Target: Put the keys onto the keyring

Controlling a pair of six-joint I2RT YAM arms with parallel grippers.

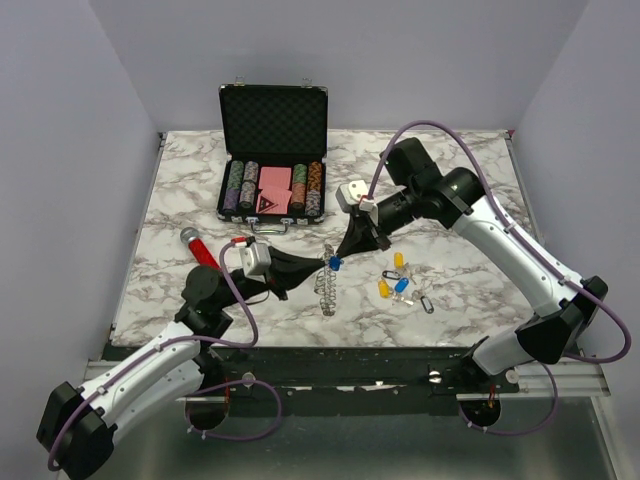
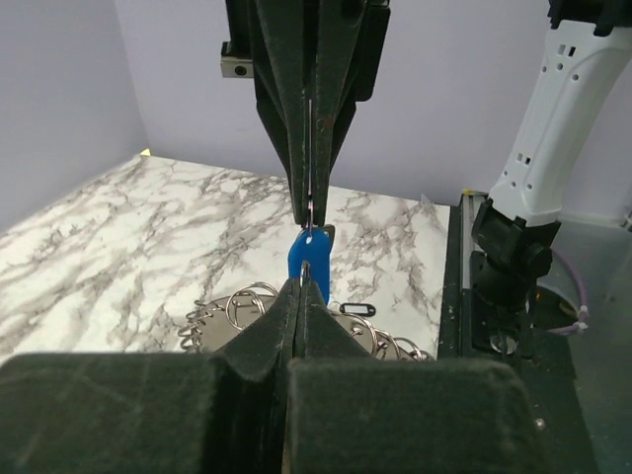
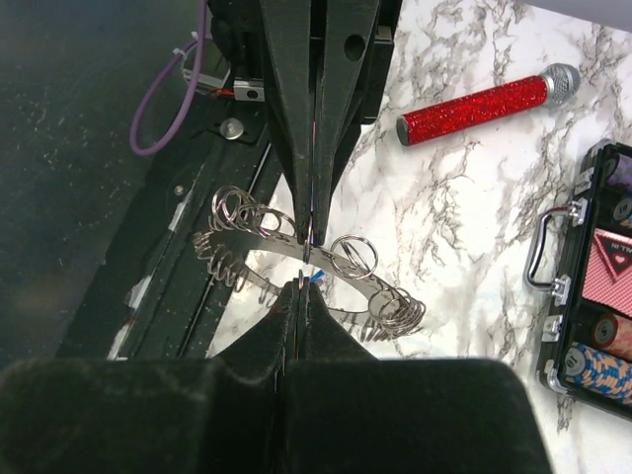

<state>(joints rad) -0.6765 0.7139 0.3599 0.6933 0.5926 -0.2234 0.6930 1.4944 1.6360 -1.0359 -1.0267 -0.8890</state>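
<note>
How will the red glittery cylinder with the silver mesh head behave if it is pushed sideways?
The red glittery cylinder lies on its side on the smooth marble table, so it would probably roll. Its straight, even body looks rigid, not floppy. The glitter coat seems rough, so perhaps not very slippery.

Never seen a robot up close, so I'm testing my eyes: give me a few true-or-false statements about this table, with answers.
1. Both the left end effector and the right end effector are pinched shut at one blue key. True.
2. The chip case is closed. False: its lid stands open.
3. The keyring is held up off the table. True.
4. The red microphone is in the case. False: it lies on the table beside the left arm.
5. No other keys are on the table. False: loose keys lie right of the keyring.
</note>
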